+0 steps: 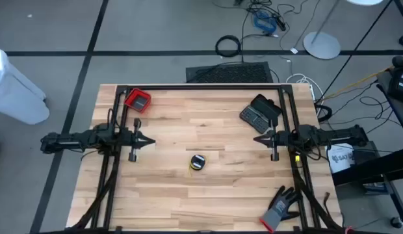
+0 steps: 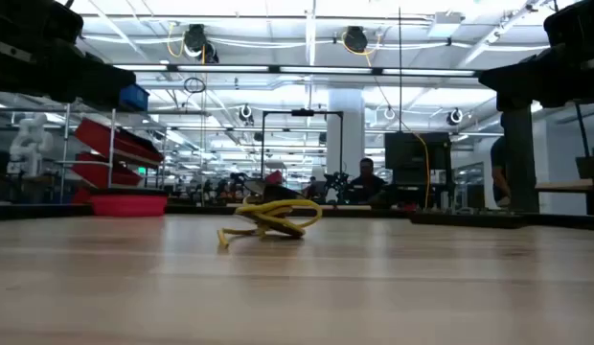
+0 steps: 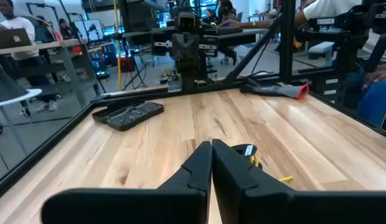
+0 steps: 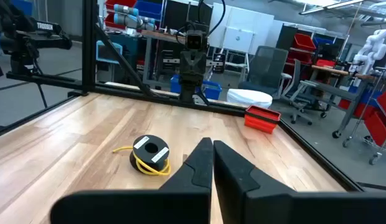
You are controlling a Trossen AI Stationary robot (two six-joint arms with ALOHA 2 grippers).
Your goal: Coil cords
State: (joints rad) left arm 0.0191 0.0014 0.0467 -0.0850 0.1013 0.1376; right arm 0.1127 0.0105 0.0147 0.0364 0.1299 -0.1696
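High view shows the cords [image 1: 197, 162] lying as a small black-and-yellow coil near the middle of the wooden surface [image 1: 188, 201], between the two arms and touching neither. The left gripper [image 1: 149, 140] hangs over the left part of the surface, fingers pressed together and holding nothing — the right gripper [image 1: 259, 138] faces it from the right side, likewise pressed together and empty. A red tray [image 1: 138, 101] sits at the far left corner, a dark case [image 1: 260, 112] lies just beside the right gripper, and a grey-black glove [image 1: 281, 207] rests at the near right edge.
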